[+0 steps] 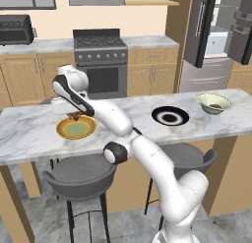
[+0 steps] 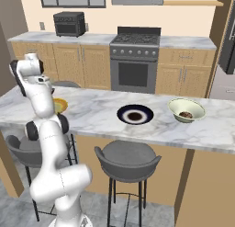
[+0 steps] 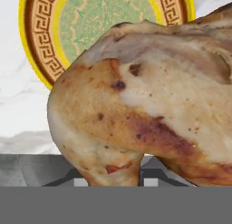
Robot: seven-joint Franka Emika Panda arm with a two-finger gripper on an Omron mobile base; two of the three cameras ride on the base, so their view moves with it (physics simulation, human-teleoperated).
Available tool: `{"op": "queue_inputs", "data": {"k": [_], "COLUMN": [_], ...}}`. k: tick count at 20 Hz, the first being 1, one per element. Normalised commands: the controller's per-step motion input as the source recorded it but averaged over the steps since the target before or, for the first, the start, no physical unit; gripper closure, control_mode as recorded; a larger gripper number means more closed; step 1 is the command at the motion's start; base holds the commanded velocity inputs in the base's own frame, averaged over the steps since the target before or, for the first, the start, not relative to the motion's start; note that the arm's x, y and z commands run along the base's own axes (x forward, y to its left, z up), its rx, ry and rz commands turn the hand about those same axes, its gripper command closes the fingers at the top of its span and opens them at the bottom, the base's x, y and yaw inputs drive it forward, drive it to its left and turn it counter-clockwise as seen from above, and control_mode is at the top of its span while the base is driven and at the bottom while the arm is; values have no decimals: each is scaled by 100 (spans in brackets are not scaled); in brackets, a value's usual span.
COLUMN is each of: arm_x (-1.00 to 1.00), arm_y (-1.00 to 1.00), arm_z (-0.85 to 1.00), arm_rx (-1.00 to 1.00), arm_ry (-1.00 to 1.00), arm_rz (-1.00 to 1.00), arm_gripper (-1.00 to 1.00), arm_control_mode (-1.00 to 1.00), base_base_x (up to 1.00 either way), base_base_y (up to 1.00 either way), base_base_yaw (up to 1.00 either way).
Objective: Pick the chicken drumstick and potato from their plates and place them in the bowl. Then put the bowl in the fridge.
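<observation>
My gripper [image 1: 74, 114] is shut on the chicken drumstick [image 1: 75, 116] and holds it just above the golden-yellow plate [image 1: 76, 128] on the left of the marble island. In the hand view the golden-brown drumstick [image 3: 145, 105] looms large between the fingertips [image 3: 80, 181], over the plate's patterned rim [image 3: 43, 41]. The navy-black plate [image 1: 170, 116] lies bare in the middle. The cream bowl [image 1: 214, 103] stands at the right end, with the dark potato [image 1: 215, 106] in it. The fridge [image 1: 216, 35] stands open behind.
Two grey stools [image 1: 81, 175] stand against the island's near side under the arm. Across the aisle are a stove [image 1: 100, 60], wooden cabinets [image 1: 152, 70] and a toaster oven [image 1: 15, 29]. The fridge door [image 1: 201, 28] swings out towards the aisle.
</observation>
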Motion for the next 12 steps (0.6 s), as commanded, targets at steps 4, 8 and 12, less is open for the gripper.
{"op": "queue_inputs", "data": {"k": [4,8,12], "arm_x": [-46,-43,-45], "arm_y": [-54,-59,-64], "arm_z": [9,-1,-2], "arm_rx": [4,0,0], "arm_ry": [-2,-10,-11], "arm_rz": [-21,-17,-13], "arm_gripper": [100,100,100], "arm_control_mode": [-100,-100,-100], "base_base_x": [0,0,0], "base_base_y": [0,0,0], "base_base_yaw": [0,0,0]}}
